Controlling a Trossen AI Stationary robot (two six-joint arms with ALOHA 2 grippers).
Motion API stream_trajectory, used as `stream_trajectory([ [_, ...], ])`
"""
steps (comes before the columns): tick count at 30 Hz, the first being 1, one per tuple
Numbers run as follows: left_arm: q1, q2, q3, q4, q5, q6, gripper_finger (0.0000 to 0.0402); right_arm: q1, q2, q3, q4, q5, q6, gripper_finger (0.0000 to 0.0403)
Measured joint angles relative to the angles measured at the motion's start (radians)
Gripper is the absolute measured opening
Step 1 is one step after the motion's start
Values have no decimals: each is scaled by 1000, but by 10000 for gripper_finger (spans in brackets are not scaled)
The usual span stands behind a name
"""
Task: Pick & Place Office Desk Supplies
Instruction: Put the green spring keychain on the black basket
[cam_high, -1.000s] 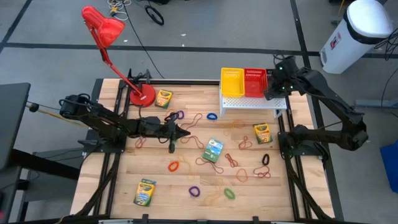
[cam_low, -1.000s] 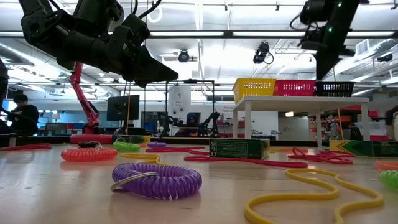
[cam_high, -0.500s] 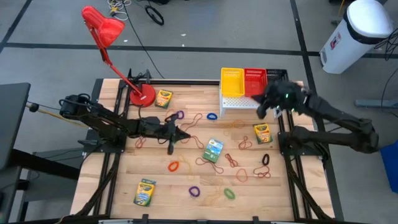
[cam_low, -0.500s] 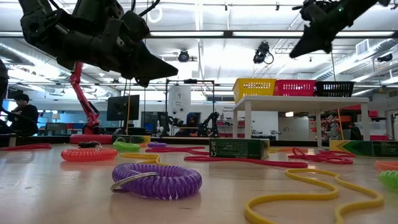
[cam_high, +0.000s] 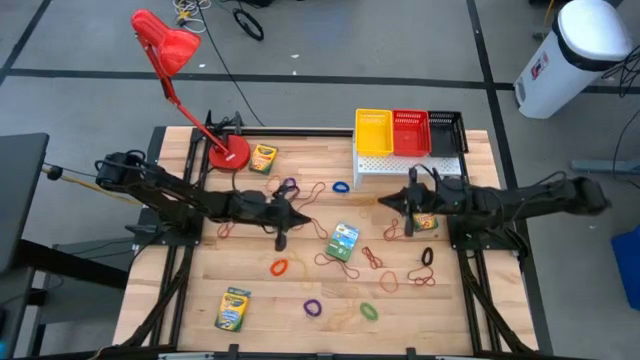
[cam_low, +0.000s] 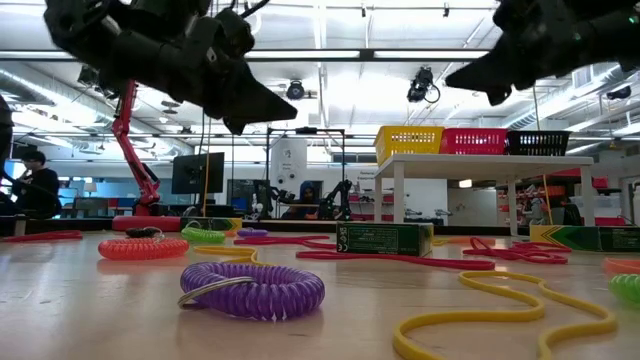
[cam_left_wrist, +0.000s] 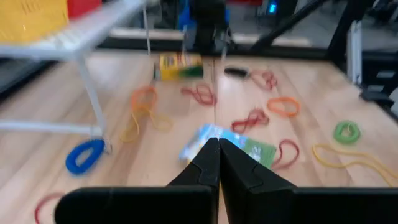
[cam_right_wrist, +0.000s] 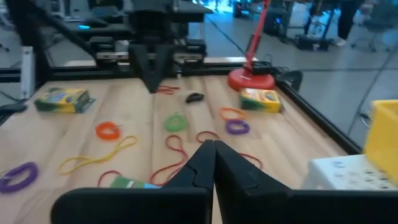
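While both arms hang above the wooden table (cam_high: 200, 300), nothing is in either grip, so my read is that the step in hand is an approach toward a fresh pick.

Largest first: table fills the middle of the high view. White shelf (cam_high: 400, 166) at upper right carries three baskets in a row: yellow basket (cam_high: 373, 132), red basket (cam_high: 410, 131), black basket (cam_high: 446, 132). Red lamp (cam_high: 168, 47) stands at upper left, not part of the job.

Left gripper (cam_high: 287, 212) sits left of centre, fingers pressed together, empty. Right gripper (cam_high: 384, 202) reaches in from the right edge, just below the shelf, fingers likewise together and empty.

Crayon boxes: one near the lamp base (cam_high: 263, 158), one at lower left (cam_high: 233, 310), one at centre (cam_high: 344, 241), one at right (cam_high: 422, 214), partly under the right arm.

Rubber bands lie scattered across the middle and lower table: blue loop (cam_high: 340, 186) by the shelf leg, orange loop (cam_high: 279, 268), purple loop (cam_high: 313, 308), green loop (cam_high: 369, 311).

To do this well, judging from here: the centre box lies between the two grippers and looks the easiest target. The fingers must part before descent, then straddle the box's narrow sides. Loose bands lie near it; snagging one seems the likely slip.
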Motion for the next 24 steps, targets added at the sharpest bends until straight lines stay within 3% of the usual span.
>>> stream_trajectory([
  [9, -10, 0, 241, -788, -53, -263, 101, 48, 0, -150, 197, 1, -10, 10],
  [13, -9, 0, 285, -1067, -38, -351, 152, 69, 0, -213, 273, 1, 0, 6],
  [18, -10, 42, 272, -1124, 1, -304, 199, 100, 0, -288, 410, -2, -20, 8],
  [24, -9, 151, 270, -1007, -25, -176, 199, 115, 0, -292, 409, -2, -27, 8],
])
